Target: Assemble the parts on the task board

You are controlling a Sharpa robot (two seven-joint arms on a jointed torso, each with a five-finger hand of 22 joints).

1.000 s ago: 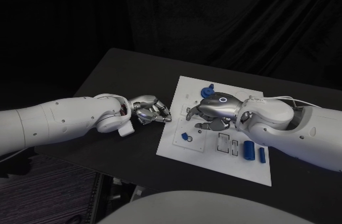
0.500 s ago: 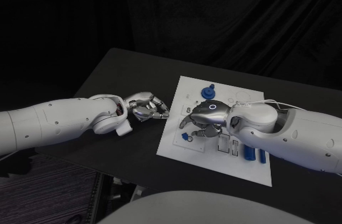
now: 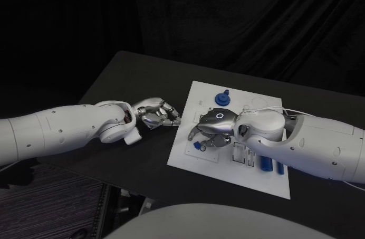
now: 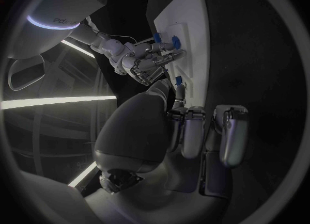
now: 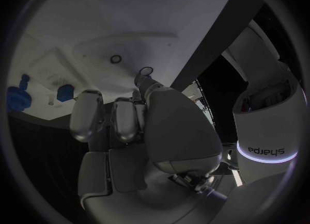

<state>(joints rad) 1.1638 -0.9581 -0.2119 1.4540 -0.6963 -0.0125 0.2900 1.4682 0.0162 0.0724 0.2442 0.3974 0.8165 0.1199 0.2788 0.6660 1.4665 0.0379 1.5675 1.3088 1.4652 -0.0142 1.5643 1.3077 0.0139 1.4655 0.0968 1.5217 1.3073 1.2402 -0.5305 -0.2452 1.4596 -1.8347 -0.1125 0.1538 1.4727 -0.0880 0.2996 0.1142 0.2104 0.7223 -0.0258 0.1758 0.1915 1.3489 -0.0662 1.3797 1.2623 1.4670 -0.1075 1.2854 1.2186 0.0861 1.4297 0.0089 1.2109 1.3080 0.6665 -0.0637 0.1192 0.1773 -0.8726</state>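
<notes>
The white task board [image 3: 228, 171] lies on the black table. My right hand [image 3: 211, 127] hovers low over its left half, fingers pointing down beside a small blue part [image 3: 196, 145] that lies on the board; I see nothing held. From the right wrist that hand [image 5: 126, 126] is over the board [image 5: 129, 22], the small blue part [image 5: 64, 92] just beside its fingers. A blue knob [image 3: 222, 97] stands at the board's far side. My left hand [image 3: 158, 115] hovers over the table left of the board, fingers curled in around nothing.
Two long blue parts [image 3: 265, 162] lie near the board's right front, partly under my right forearm. The left wrist view shows the board's edge [image 4: 194, 38] with my right hand [image 4: 145, 64] on it.
My right hand has slid from the board's middle toward its left front, down to the small blue part. The left hand has turned slightly and otherwise stayed.
</notes>
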